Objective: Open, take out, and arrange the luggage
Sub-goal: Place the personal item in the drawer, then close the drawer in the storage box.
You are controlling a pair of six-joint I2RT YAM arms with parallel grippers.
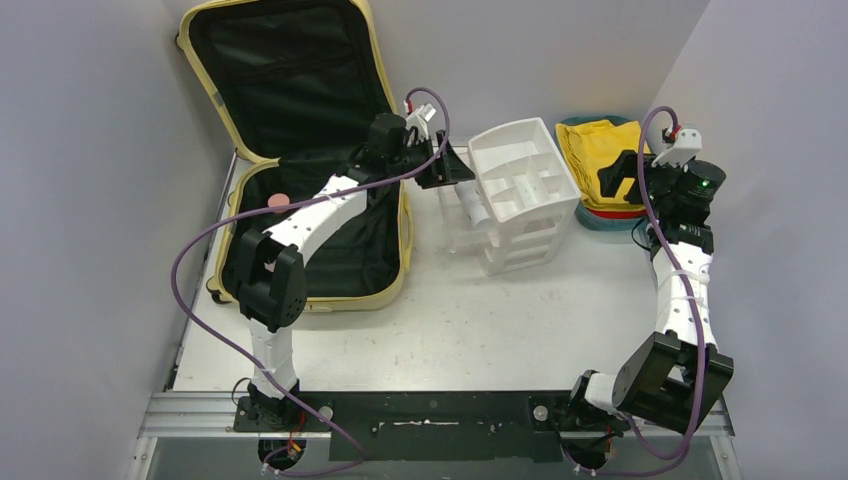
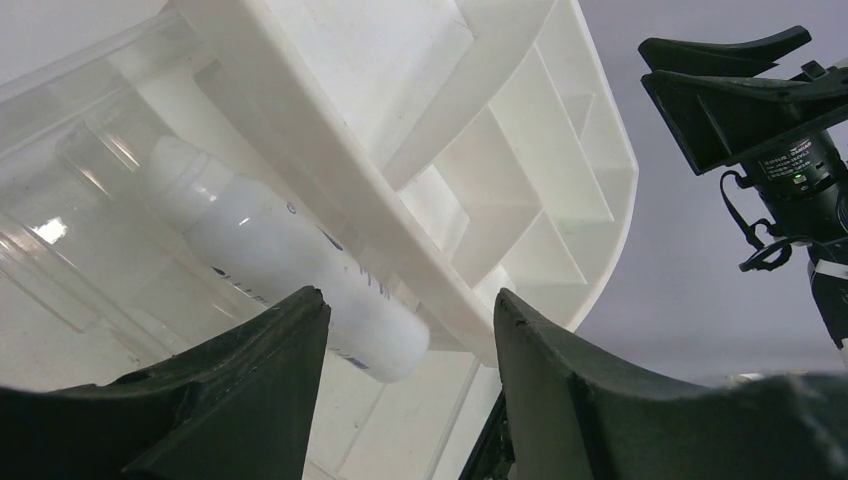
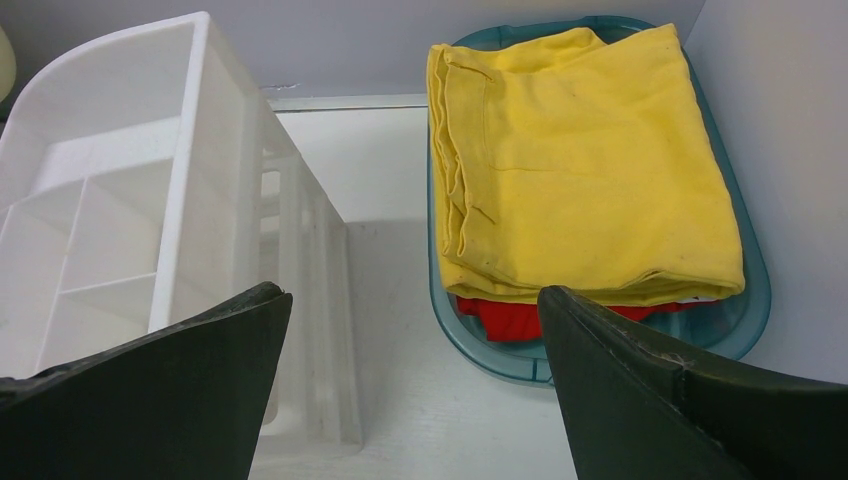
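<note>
Altogether — one luggage, one organizer, one bottle, two cloths.

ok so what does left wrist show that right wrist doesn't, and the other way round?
Left wrist only: a white bottle lying in a clear drawer pulled out of the white organizer, plus the right gripper across the way. Right wrist only: a folded yellow cloth on top of a red cloth in a teal tray. Both: the white organizer, seen from opposite sides.
</note>
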